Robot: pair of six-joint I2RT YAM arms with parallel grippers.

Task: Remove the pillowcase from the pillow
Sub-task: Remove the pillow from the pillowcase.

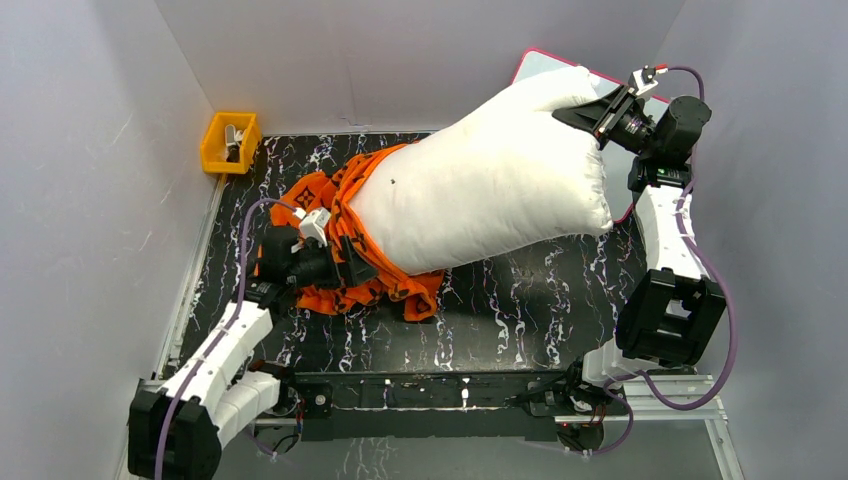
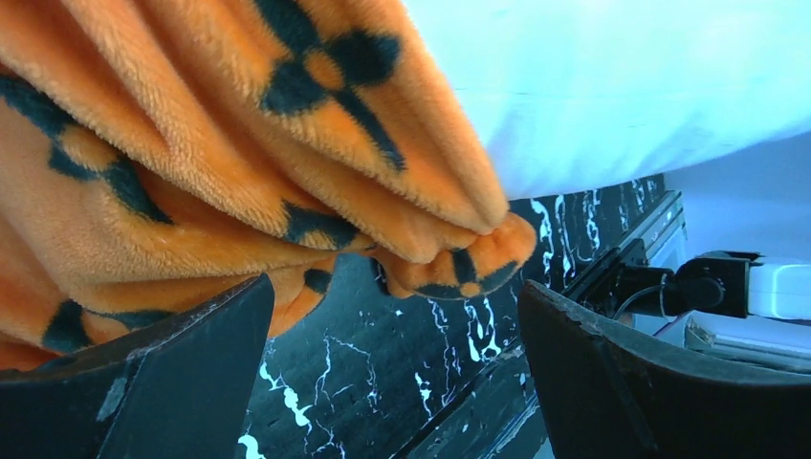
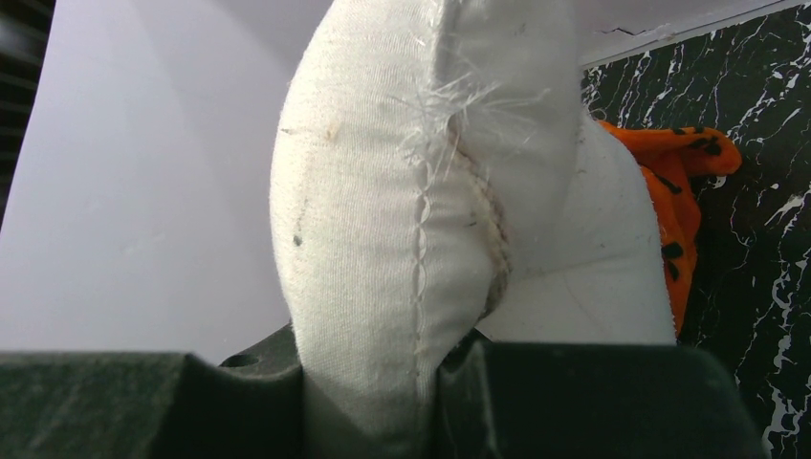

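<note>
Left claw [image 2: 390,296]: jaws apart, empty; bunched bright-orange fleece pillowcase with black motifs [image 2: 191,143] hangs above them. Plump white rectangular pillow [image 1: 480,190]: sleeved at the end beside that claw. Right claw [image 3: 373,382]: clamped on the pillow's seamed corner. We advise closing deep on the folds, then pulling away from the right claw.

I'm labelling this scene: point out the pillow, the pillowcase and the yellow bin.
pillow [image 1: 480,190]: top view, middle of its white body.
pillowcase [image 1: 360,298]: top view, bunched orange folds under the pillow's end.
yellow bin [image 1: 222,163]: top view, its near wall.
</note>
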